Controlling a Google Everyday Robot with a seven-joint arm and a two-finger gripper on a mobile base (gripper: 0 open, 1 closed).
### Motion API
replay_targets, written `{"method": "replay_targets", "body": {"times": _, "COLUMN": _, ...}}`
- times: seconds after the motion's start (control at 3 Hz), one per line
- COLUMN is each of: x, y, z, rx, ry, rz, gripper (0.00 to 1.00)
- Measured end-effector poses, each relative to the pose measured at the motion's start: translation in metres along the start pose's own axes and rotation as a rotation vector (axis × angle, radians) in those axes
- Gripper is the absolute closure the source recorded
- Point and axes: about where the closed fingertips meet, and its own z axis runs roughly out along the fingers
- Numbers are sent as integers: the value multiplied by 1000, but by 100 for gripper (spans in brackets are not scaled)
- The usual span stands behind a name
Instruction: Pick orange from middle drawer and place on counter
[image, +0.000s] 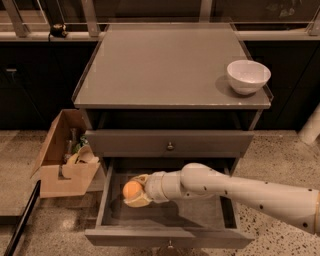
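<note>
Pincer (134, 191) sits inside the open middle drawer (200, 214), over the left part of its dark flat bottom, and it is closed around the orange (131, 188). One pale yellowish finger (140, 178) curves over the top of the fruit and the other runs beneath it, so the orange is gripped between them with its rounded left face showing. The fruit hangs above the drawer bottom; a soft shadow lies on the bottom below and to the right of it.

A thick white arm (240, 191) reaches in from the lower right edge of the view, crosses over the drawer's right side and ends at the pincer. The drawer is pulled well out toward the camera, its low front wall and small round knob (170, 245) at the bottom of the view.

Above it, a shut drawer front (125, 142) with its own metal knob (170, 146) spans the cabinet. The grey, slightly glossy desk (165, 65) forms the cabinet's top. A white bowl (248, 76) stands upright near its right front corner, well apart from the orange.

Left of the cabinet, an open cardboard box (65, 176) rests on the speckled stone floor (280, 160), with a few small items inside that are hard to make out.
</note>
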Motion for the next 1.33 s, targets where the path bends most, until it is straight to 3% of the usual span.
{"method": "replay_targets", "body": {"times": 0.33, "x": 0, "y": 0, "z": 0, "rx": 0, "ry": 0, "rz": 0, "gripper": 100}}
{"method": "replay_targets", "body": {"times": 0.67, "x": -16, "y": 4, "z": -21, "rx": 54, "ry": 22, "rz": -24, "gripper": 100}}
{"method": "replay_targets", "body": {"times": 1.33, "x": -62, "y": 10, "z": -84, "rx": 237, "ry": 86, "rz": -125, "gripper": 100}}
